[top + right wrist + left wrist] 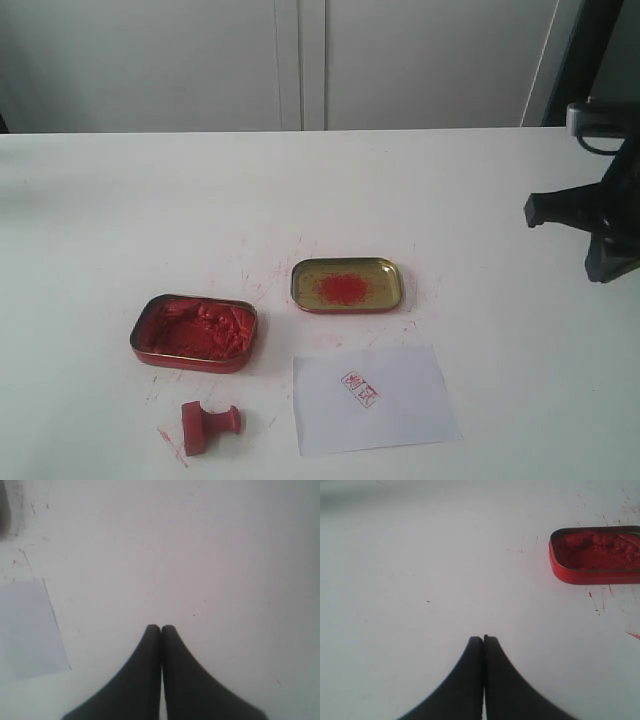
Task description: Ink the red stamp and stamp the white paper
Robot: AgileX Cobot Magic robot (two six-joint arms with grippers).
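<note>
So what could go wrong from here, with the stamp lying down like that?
1. The small red plastic stamp lies tipped on its side, so it may roll or slip when gripped.
2. The thin white paper sheet lies loose with nothing holding it; it could slide, or lift with a sticky stamp.
3. The lumpy paste in the red metal tin might ink the stamp unevenly.

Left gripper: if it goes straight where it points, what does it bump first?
Probably only the bare white tabletop. The shut left gripper points across it; the red metal tin of lumpy red paste sits off to one side, seemingly out of line.
</note>
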